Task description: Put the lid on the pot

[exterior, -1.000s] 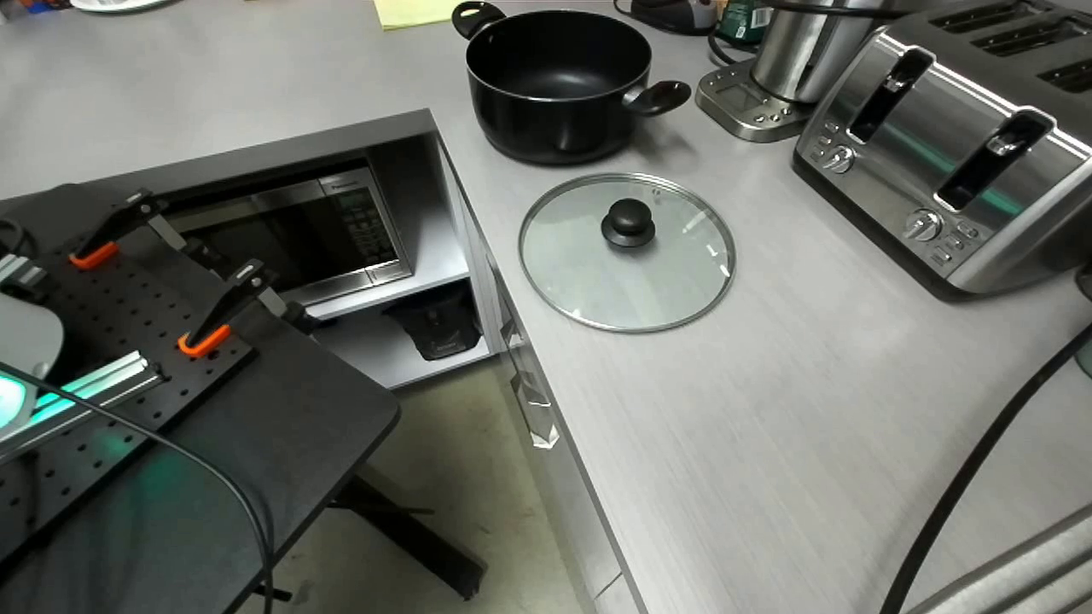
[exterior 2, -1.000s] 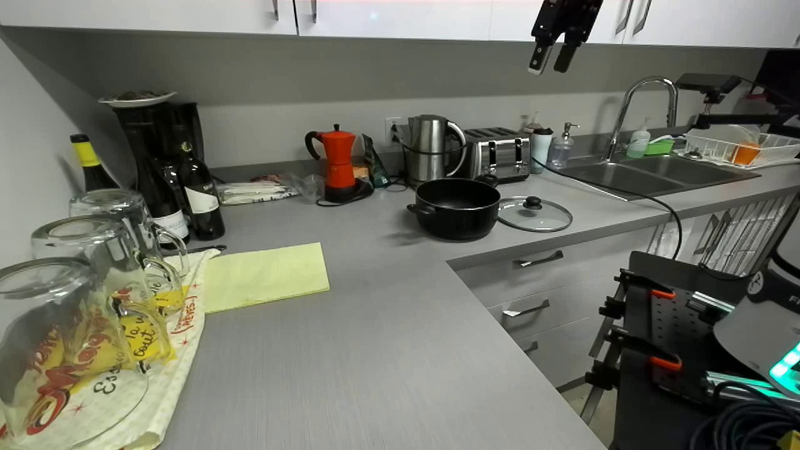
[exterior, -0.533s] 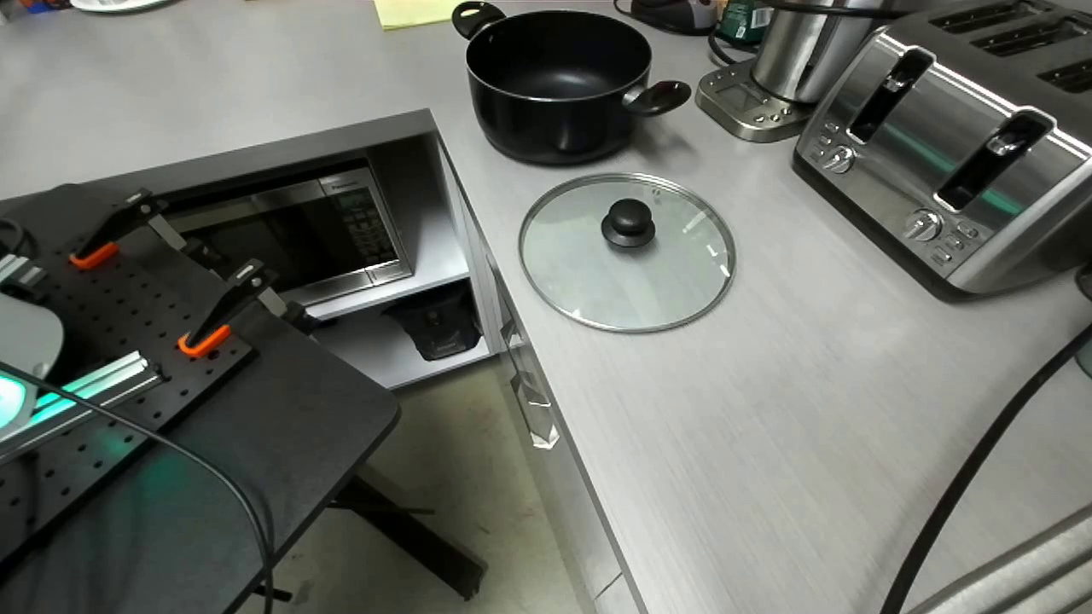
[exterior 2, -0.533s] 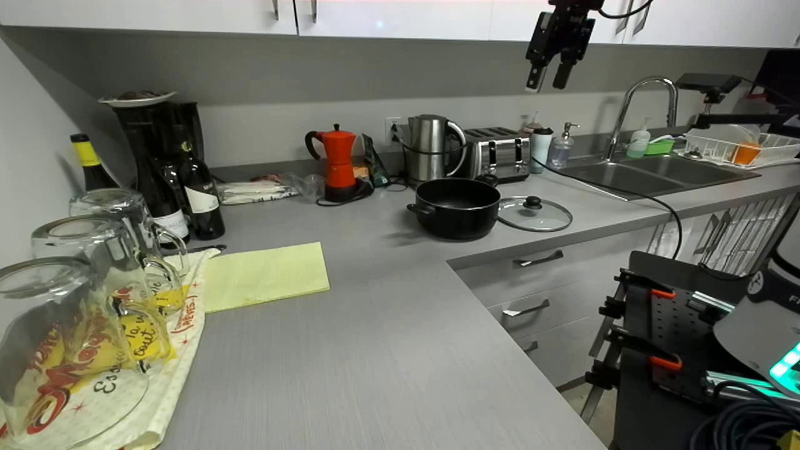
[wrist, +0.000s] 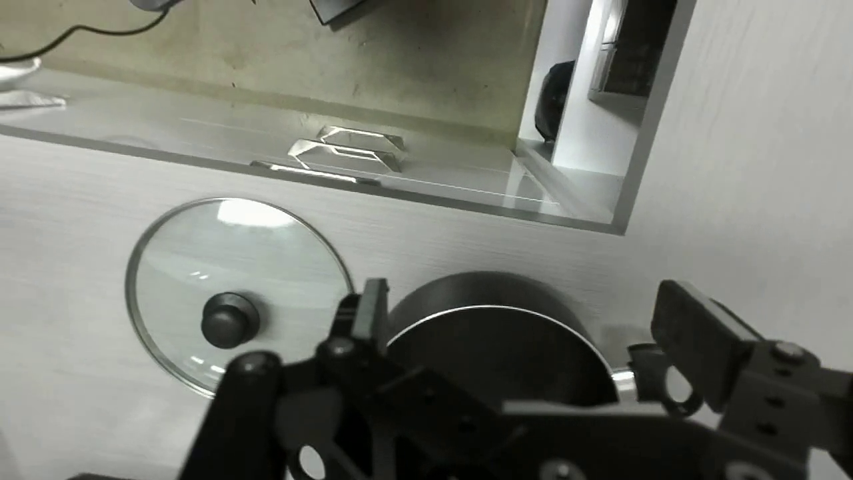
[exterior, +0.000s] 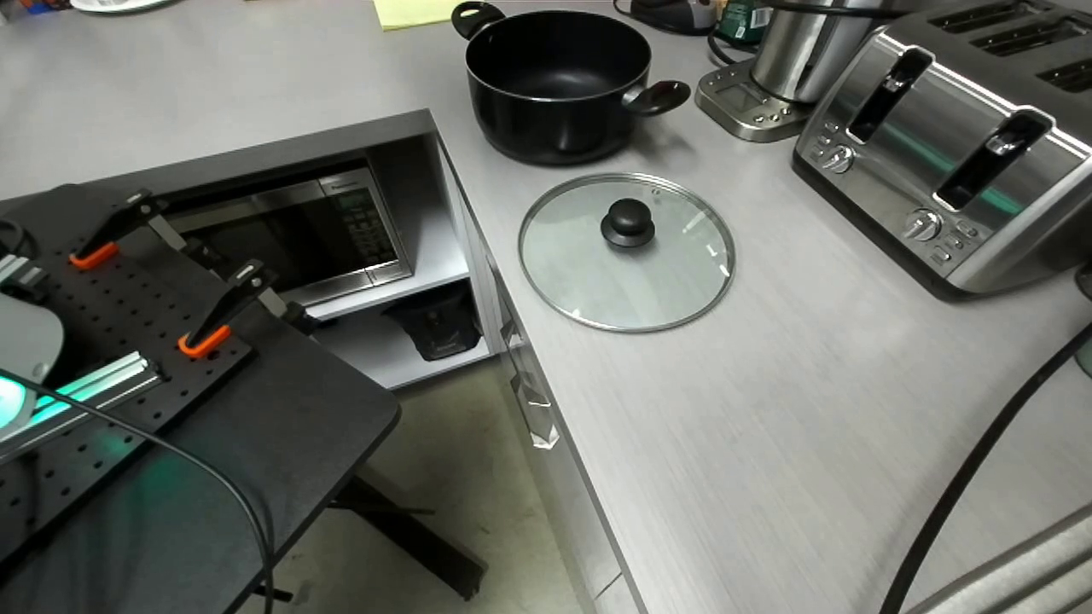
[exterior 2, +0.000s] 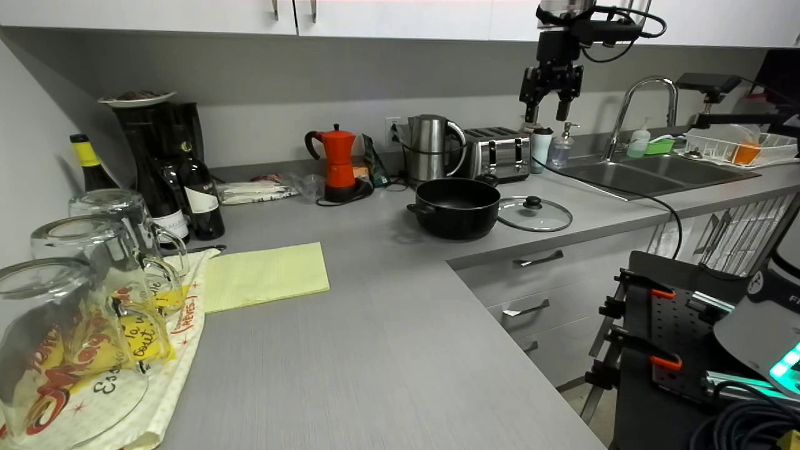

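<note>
Lid (exterior: 627, 263) beside pot (exterior: 556, 124), knob (exterior: 629, 222) up, presumably for grasping
Upper right in an exterior view: empty end effector (exterior 2: 547, 119), jaws apart, likely to straddle it.

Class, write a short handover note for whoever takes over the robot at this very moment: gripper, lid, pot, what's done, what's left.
Gripper: open, up in the air, holding nothing.
Lid: lying on the counter beside the pot, knob up.
Pot: on the same counter, uncovered.
Done: nothing yet; the lid is neither gripped nor on the pot.
Left: probably lower to the knob, grip it, lift the lid, set it on the pot, let go.
</note>
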Robot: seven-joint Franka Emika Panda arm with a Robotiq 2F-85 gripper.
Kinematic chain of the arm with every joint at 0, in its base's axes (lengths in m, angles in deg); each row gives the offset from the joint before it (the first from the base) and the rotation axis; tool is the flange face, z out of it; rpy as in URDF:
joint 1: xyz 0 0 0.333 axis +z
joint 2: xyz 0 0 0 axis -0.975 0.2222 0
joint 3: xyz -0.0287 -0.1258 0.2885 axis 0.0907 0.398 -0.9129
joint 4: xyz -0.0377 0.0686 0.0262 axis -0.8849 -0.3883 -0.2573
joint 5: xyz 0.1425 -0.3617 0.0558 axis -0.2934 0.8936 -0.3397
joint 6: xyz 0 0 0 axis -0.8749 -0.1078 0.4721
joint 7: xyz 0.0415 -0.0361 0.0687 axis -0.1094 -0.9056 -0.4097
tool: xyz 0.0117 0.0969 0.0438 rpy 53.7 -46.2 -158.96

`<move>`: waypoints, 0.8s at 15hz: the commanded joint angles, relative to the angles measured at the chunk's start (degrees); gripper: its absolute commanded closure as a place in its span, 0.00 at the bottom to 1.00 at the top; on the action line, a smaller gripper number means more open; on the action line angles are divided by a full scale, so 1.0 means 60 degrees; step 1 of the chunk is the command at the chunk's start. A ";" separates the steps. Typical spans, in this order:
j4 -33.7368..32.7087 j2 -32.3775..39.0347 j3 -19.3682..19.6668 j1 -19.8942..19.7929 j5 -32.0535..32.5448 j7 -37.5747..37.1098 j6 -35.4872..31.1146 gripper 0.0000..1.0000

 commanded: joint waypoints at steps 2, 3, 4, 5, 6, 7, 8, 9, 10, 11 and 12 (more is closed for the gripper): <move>-0.1413 0.2180 0.0727 -0.0308 0.0008 0.0016 0.0111 0.00; -0.1648 0.2548 0.0880 -0.0340 -0.0085 0.0029 0.0125 0.00; -0.1895 0.2934 0.1038 -0.0388 -0.0166 0.0026 0.0100 0.00; -0.2138 0.3305 0.1190 -0.0431 -0.0262 0.0003 0.0090 0.00; -0.2369 0.3670 0.1342 -0.0489 -0.0363 -0.0045 0.0037 0.00; -0.2582 0.3990 0.1472 -0.0534 -0.0481 -0.0043 0.0028 0.00; -0.2788 0.4316 0.1601 -0.0593 -0.0601 -0.0057 -0.0009 0.00; -0.2966 0.4632 0.1720 -0.0663 -0.0764 -0.0079 -0.0078 0.00; -0.3127 0.4900 0.1811 -0.0728 -0.0942 -0.0048 -0.0097 0.00; -0.3259 0.5177 0.1903 -0.0804 -0.1138 -0.0018 -0.0167 0.00; -0.3366 0.5404 0.1971 -0.0868 -0.1308 -0.0021 -0.0231 0.00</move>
